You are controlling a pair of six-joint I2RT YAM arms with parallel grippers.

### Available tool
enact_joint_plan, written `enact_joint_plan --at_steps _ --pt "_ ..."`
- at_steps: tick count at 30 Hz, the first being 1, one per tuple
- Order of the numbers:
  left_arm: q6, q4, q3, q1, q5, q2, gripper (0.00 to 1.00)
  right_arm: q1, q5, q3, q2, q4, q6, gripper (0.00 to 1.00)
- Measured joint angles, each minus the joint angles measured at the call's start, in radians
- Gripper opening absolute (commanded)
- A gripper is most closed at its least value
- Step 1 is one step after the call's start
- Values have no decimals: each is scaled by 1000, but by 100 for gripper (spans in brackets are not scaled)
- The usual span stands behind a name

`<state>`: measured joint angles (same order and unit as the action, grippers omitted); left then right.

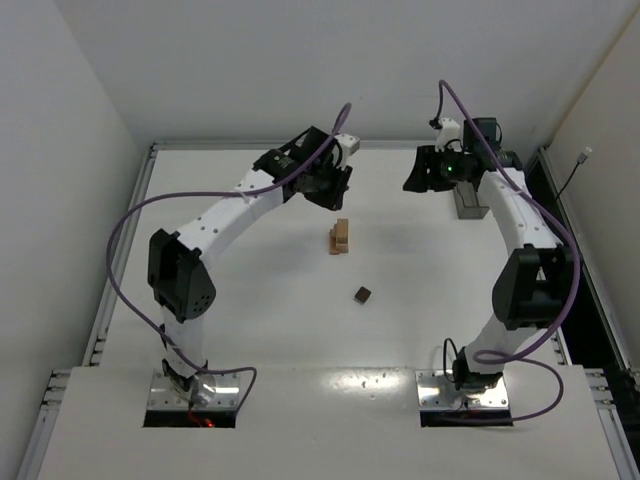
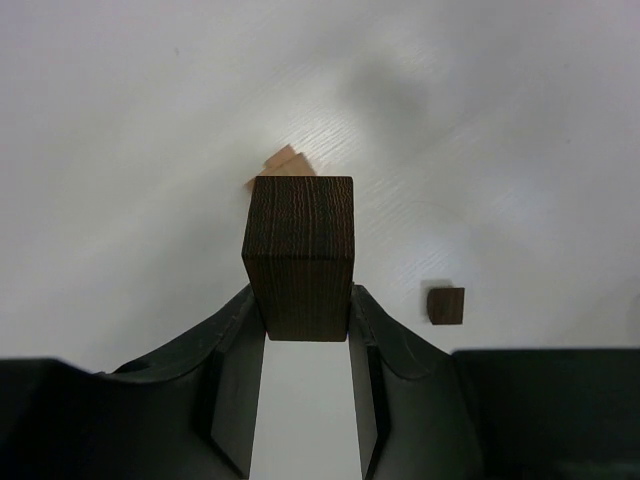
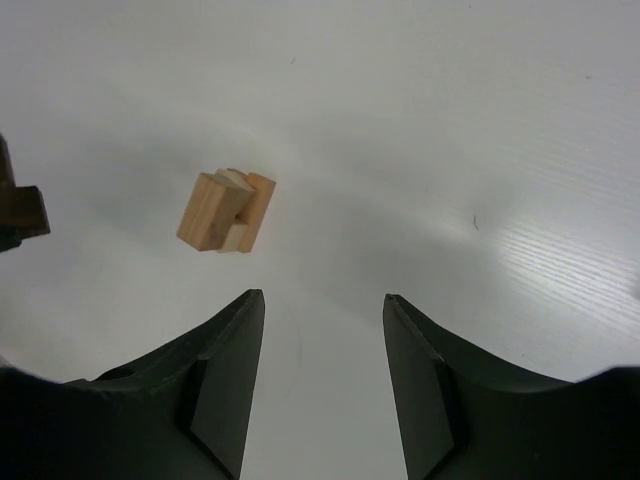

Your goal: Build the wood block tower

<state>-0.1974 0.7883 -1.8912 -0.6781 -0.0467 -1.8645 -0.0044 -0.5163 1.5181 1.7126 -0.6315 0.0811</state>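
Left fingers (image 2: pixel 232 365) clamping a dark block (image 2: pixel 300 255) near the tower (image 3: pixel 226 210), right fingers (image 3: pixel 222 372) hanging wide apart, empty.

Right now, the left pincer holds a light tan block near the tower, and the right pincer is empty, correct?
No. The left wrist view shows the block in the left pincer is dark brown, not light tan. It is near the tower; the right pincer is empty.

The high camera looks down from 6 o'clock; both close, downward wrist cameras share the block tower (image 3: pixel 225 210).
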Motion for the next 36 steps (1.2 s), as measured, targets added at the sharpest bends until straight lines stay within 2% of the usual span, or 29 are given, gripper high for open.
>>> enact_joint_plan --at_steps 6,18,24,36 --pt "-83 61 -39 98 -76 -116 0 -21 41 -45 -10 3 -6 47" --pt "-206 140 -188 97 -37 -211 0 -26 53 -83 -14 3 -6 47" --pt "-246 155 -171 87 -44 -227 0 -26 68 -88 -16 5 -6 47" --pt "-260 166 -131 82 -182 -243 0 -26 71 -118 -19 18 -6 46"
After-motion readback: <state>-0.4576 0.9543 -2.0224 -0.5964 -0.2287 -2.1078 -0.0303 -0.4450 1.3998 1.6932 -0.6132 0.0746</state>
